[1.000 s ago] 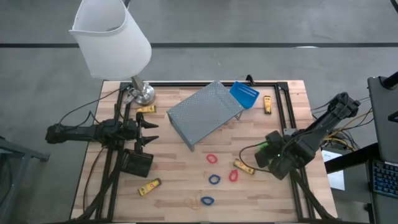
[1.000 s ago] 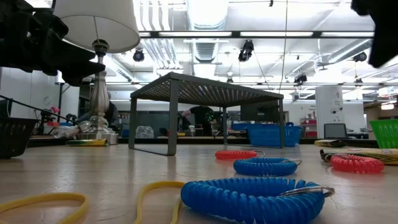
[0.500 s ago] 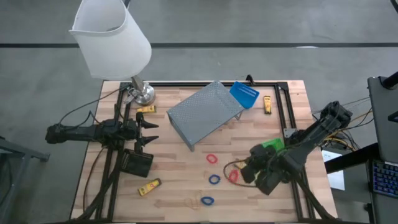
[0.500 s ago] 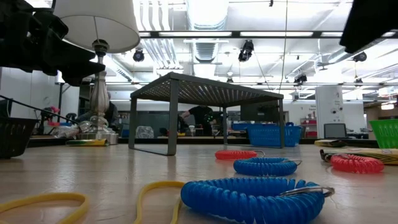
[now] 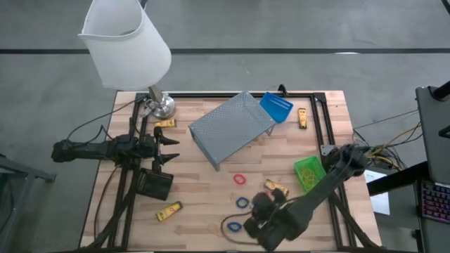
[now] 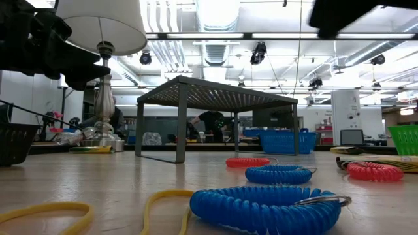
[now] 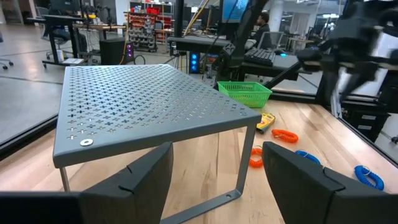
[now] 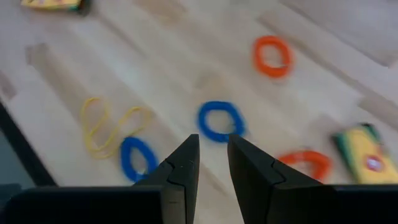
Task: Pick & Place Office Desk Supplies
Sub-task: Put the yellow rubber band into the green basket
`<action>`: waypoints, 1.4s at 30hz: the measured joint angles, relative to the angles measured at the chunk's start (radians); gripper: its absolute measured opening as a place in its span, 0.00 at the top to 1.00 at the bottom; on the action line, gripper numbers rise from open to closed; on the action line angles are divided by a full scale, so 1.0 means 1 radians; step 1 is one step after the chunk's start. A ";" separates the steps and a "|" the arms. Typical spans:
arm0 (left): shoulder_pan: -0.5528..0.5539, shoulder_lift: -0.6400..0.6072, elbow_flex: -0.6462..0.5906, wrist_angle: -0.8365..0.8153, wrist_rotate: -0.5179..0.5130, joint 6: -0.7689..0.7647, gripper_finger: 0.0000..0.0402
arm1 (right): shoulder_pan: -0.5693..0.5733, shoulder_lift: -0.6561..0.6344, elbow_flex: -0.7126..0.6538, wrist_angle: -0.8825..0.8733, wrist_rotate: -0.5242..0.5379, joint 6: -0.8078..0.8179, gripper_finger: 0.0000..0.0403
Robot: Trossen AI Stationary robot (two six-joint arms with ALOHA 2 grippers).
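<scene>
Here the right tool (image 5: 254,219), fingers narrowly parted and grasping nothing, hovers above the worktop (image 5: 197,211) near its front edge, just beside two blue loops (image 5: 242,203). A red loop (image 5: 240,179) and a yellow piece (image 5: 276,187) lie near. The green bin (image 5: 308,173) stands farther right. The left tool (image 5: 167,148), released wide, waits beside the black bin (image 5: 155,184), facing the grey riser (image 5: 232,128).

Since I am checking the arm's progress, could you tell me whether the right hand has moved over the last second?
Yes. In the high view the right hand has swept from beside the green bin toward the table's near edge, now over the blue coil loops.
</scene>
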 joint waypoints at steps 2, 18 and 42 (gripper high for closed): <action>0.000 0.000 0.000 0.000 0.000 0.000 0.37 | 0.000 0.065 0.076 -0.006 0.000 -0.044 0.80; 0.000 0.000 0.000 0.000 0.000 0.000 0.37 | -0.028 0.437 0.546 -0.110 0.002 -0.134 0.80; 0.000 0.000 0.000 0.000 0.000 0.000 0.37 | -0.079 0.560 0.579 -0.032 -0.029 -0.221 0.80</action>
